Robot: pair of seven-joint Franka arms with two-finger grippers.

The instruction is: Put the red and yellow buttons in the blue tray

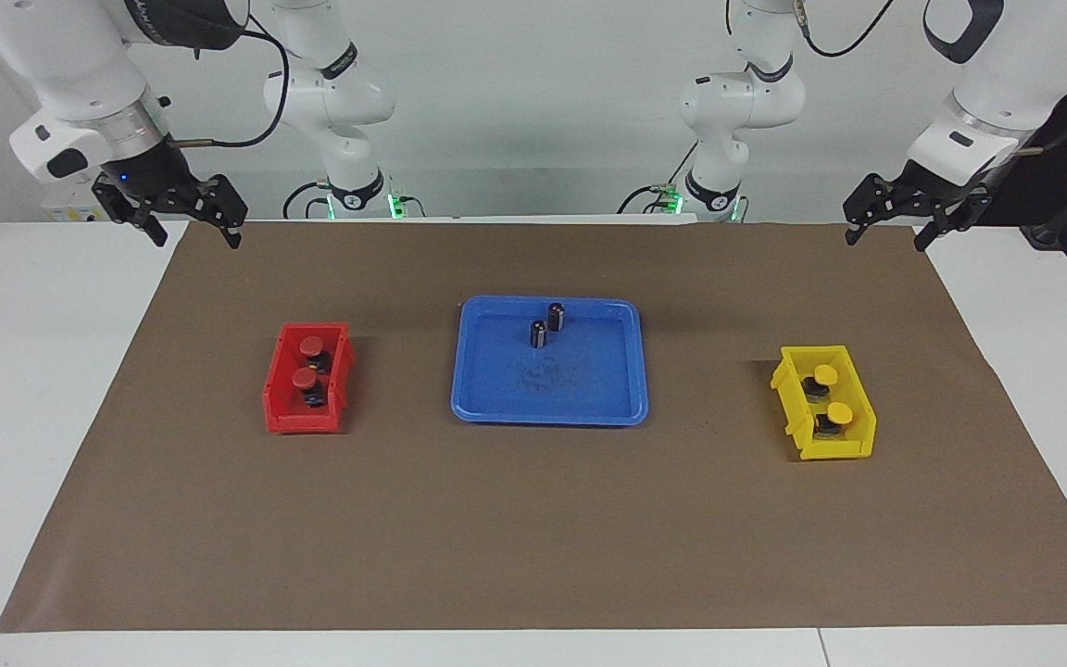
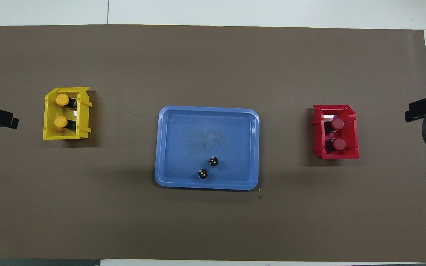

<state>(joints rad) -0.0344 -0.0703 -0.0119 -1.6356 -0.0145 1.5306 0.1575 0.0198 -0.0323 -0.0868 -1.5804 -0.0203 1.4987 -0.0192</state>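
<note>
Two red buttons (image 1: 312, 346) (image 1: 305, 378) sit in a small red bin (image 1: 279, 384) toward the right arm's end; they also show in the overhead view (image 2: 337, 123) (image 2: 339, 144). Two yellow buttons (image 1: 825, 374) (image 1: 840, 413) sit in a small yellow bin (image 1: 853, 445) toward the left arm's end, also seen from overhead (image 2: 62, 99) (image 2: 60, 121). The blue tray (image 1: 589, 398) (image 2: 176, 140) lies in the middle between the bins. My right gripper (image 1: 195, 233) and left gripper (image 1: 885, 241) are open, empty and raised over the table's right and left sides.
Two dark capless cylinders (image 1: 557, 316) (image 1: 539, 333) stand in the tray near its rim nearest the robots, also in the overhead view (image 2: 213, 161) (image 2: 203, 173). Brown paper (image 1: 533, 528) covers the table. Both arms wait.
</note>
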